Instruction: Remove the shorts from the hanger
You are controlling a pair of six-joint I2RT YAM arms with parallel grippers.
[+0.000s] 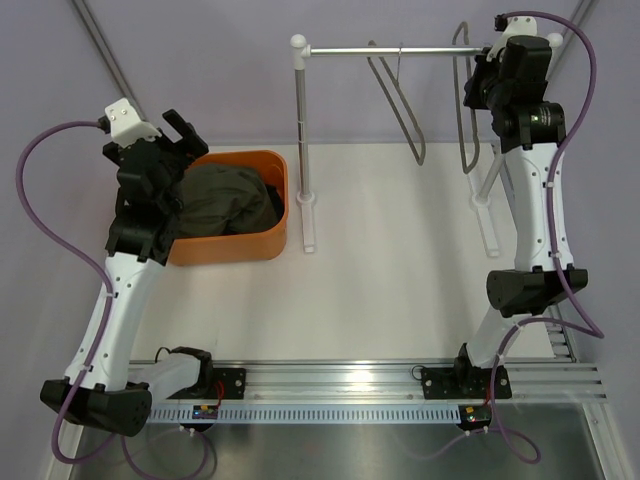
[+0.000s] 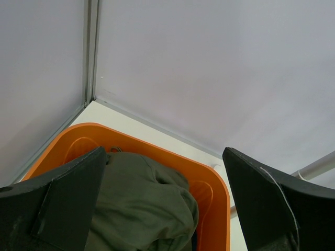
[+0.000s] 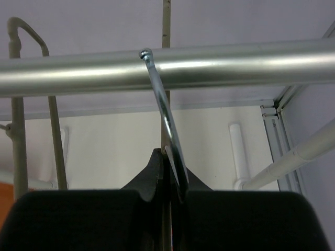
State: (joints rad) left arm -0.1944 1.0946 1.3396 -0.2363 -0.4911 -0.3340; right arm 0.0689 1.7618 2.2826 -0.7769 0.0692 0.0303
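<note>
While the left gripper [image 2: 163,157] hangs just above the orange bin [image 1: 262,245], its two dark fingers [image 2: 68,198] stand wide apart with nothing between them. Through that gap the left wrist view looks out across the bin toward the wall corner. The olive green shorts [image 2: 141,204] lie bunched in a soft heap inside it and fill most of the bin's floor. From the top view, a darker fabric [image 1: 268,205] shows at the bin's right inner side, tucked against the olive green pair. Its exact colour is hard to tell there. Both pieces rest within the bin's walls, and nothing spills over the rim.

Just right of the bin stands the near post [image 1: 303,130] of a clothes rack, whose metal rail [image 1: 400,50] runs away from the bin to the right. One grey hanger [image 1: 395,100] hangs from the rail, right of the bin. A second hanger [image 1: 465,110] hangs farther right along the rail, well apart from the bin. The right gripper [image 3: 166,157] is raised to that second hanger. Its jaws are pressed together on the shiny wire hook [image 3: 165,112], and the hook's top curls over the rail.
</note>
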